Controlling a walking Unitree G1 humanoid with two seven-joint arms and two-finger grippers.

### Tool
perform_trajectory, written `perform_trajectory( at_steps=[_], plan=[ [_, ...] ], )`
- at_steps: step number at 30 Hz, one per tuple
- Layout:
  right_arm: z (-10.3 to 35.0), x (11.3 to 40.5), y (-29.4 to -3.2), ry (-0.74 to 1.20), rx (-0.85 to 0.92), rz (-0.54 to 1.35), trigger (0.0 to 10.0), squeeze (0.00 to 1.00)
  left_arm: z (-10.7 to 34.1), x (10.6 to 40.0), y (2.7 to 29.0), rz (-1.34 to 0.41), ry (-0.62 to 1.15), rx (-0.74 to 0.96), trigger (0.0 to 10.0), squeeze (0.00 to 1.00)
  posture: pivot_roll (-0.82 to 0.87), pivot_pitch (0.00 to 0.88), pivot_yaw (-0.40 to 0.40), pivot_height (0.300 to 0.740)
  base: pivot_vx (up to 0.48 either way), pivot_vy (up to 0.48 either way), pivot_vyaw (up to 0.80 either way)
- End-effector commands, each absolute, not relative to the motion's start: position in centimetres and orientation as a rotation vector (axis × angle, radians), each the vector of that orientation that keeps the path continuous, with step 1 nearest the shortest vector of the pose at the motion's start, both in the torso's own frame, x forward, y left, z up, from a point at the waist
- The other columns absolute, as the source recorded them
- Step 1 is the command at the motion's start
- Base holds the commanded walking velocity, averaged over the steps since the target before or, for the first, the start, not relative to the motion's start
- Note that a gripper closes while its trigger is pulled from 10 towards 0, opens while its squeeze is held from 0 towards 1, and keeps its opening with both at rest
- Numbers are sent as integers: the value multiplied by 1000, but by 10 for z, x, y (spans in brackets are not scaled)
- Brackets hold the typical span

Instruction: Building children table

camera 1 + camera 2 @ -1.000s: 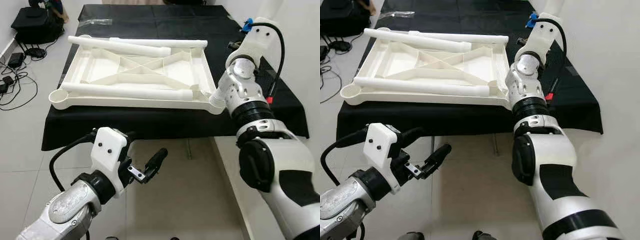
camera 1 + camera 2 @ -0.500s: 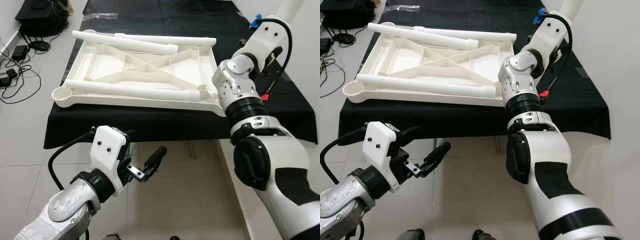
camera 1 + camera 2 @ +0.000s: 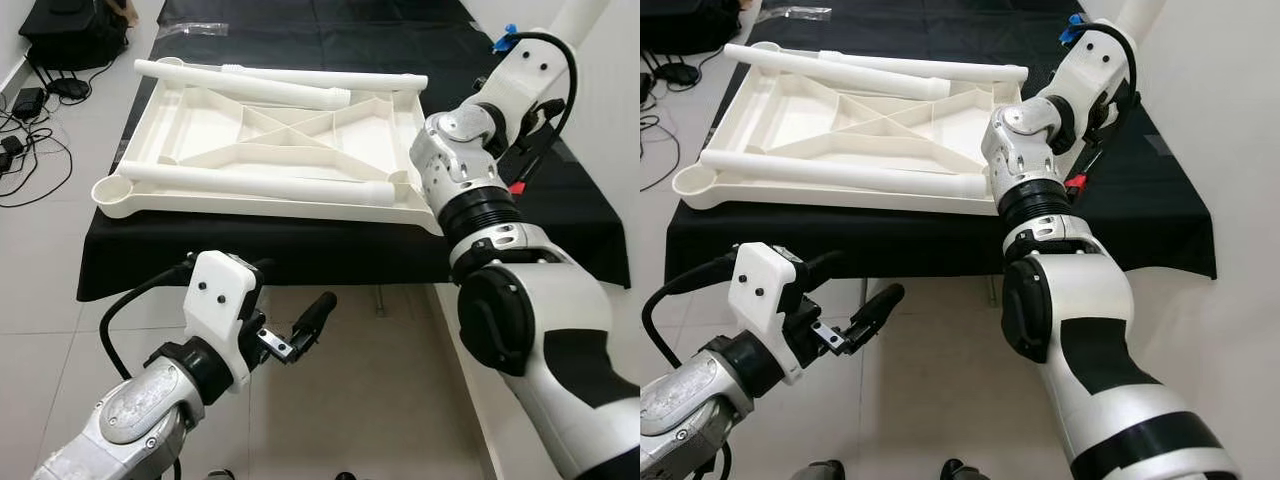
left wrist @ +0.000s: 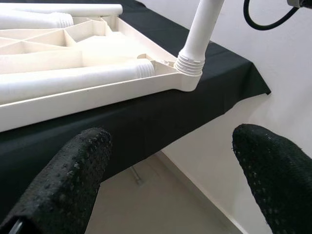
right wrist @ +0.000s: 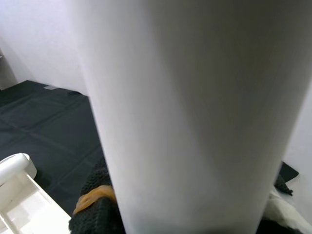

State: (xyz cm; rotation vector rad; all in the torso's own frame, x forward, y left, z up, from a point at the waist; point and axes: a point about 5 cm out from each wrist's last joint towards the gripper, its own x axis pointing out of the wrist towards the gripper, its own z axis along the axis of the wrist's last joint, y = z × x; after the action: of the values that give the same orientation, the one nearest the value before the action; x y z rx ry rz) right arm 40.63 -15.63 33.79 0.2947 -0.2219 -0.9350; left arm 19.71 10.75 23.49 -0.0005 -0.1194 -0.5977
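Tabletop, one, white, is lying underside up on a black cloth, with its near edge close to the cloth's front drop; three loose legs are lying on it and a fourth leg is standing upright in the near right corner socket. Left gripper is hovering with fingers spread apart over open floor below the front edge. Right wrist view is showing that upright leg close between dark pads, while the right gripper's grip cannot be told.
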Motion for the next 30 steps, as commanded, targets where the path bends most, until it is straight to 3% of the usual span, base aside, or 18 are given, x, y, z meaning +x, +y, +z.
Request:
perform_trajectory(
  at_steps=[1, 30],
  plan=[
    [277, 408, -156, 109, 413, -1006, 10000, 0, 232, 196, 106, -599, -107, -2, 10000, 0, 139, 255, -91, 740, 0, 0, 0],
    [291, 414, -133, 18, 390, -803, 10000, 0, 233, 198, 106, -583, -126, 0, 10000, 0, 130, 257, -91, 740, 0, 0, 0]
  ],
)
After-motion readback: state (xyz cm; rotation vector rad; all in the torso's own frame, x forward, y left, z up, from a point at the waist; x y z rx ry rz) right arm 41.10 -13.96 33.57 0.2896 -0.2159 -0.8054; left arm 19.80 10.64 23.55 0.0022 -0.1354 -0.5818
